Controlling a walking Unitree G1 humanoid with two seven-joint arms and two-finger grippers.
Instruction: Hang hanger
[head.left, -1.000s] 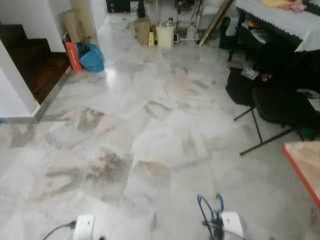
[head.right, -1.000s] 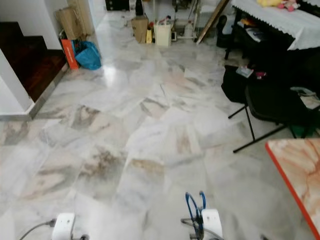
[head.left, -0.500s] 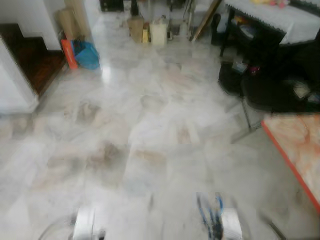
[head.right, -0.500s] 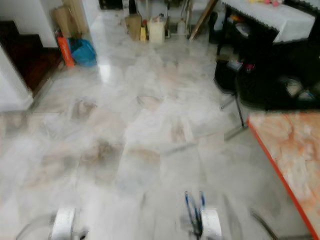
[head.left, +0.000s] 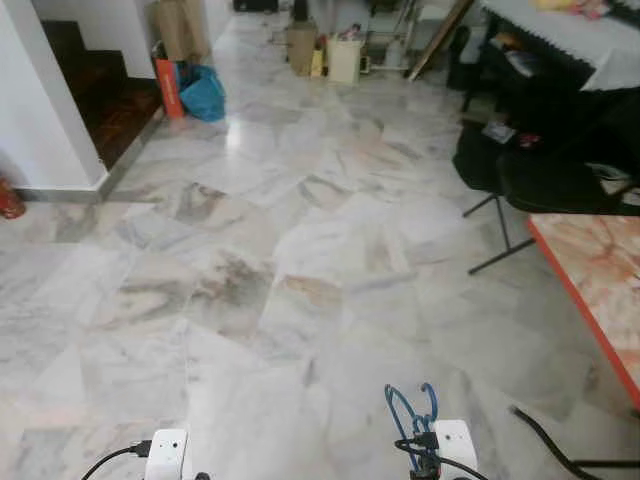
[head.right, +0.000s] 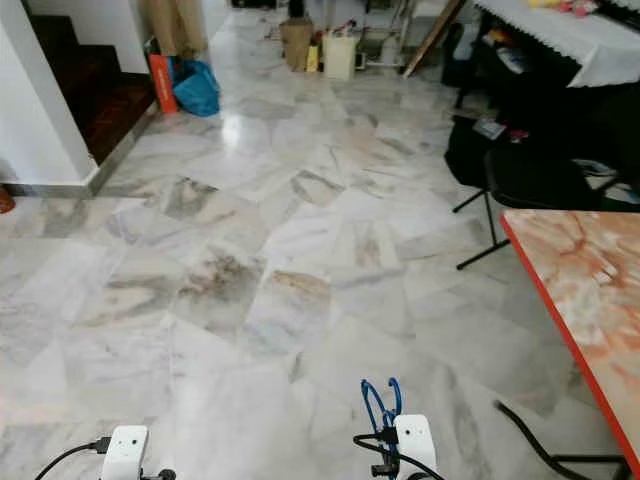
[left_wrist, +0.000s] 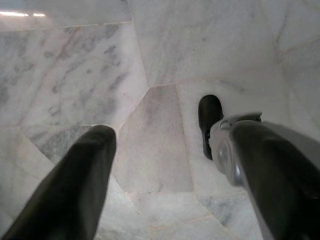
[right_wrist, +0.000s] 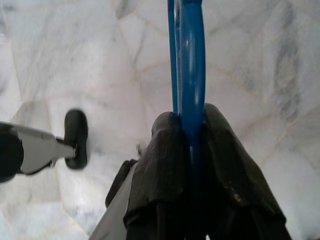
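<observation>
A blue hanger (right_wrist: 189, 60) is clamped between the two black fingers of my right gripper (right_wrist: 187, 145), which is shut on it and held low over the marble floor. From the head, the hanger's blue loops (head.left: 410, 412) stick up above my right wrist's white housing (head.left: 455, 448) at the bottom of the picture. My left gripper (left_wrist: 167, 137) hangs over the floor, open, with only tile between its fingers. Its white wrist housing (head.left: 167, 455) sits at the bottom left.
A marble-patterned table with a red edge (head.left: 595, 290) stands at the right. Behind it are a black folding chair (head.left: 540, 180) and a white-clothed table (head.left: 570, 30). A black leg of the red-edged table stands on the floor. A white wall corner (head.left: 45, 120), dark stairs (head.left: 110, 95) and a blue bag (head.left: 205, 92) are at the left.
The whole picture has shifted and sharpened as the camera moved: the white wall corner now looms larger at the left. The hanger stays in my right gripper.
</observation>
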